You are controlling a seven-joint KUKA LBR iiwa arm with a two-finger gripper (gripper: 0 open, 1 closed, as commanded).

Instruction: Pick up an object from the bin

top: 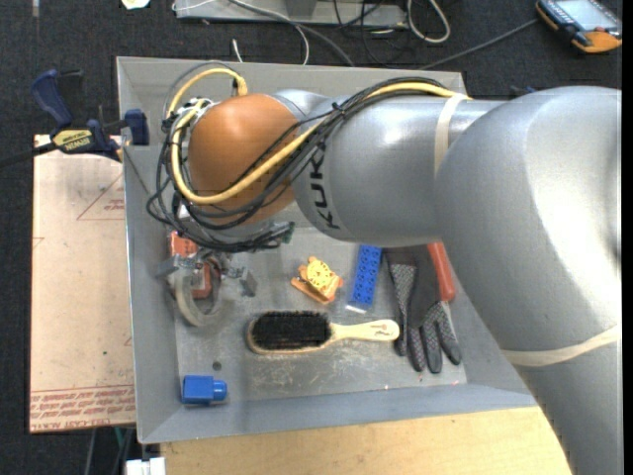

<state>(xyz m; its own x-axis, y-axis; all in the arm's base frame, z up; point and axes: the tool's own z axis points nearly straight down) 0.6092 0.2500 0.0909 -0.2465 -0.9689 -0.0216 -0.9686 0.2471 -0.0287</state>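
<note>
Bin (326,376), contents:
- Claw (210,277): low at the bin's left side, over a greyish ring (192,308), poss. a tape roll. Open or closed: can't tell.
- Hairbrush (297,332): just right of the ring.
- Blue block (203,390): front-left corner.
- Orange-yellow toy (316,279), blue brick (368,273), grey glove (422,317): further right.

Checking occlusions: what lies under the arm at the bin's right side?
A grey glove and a red handle poke out from under it; their upper ends are covered.
</note>
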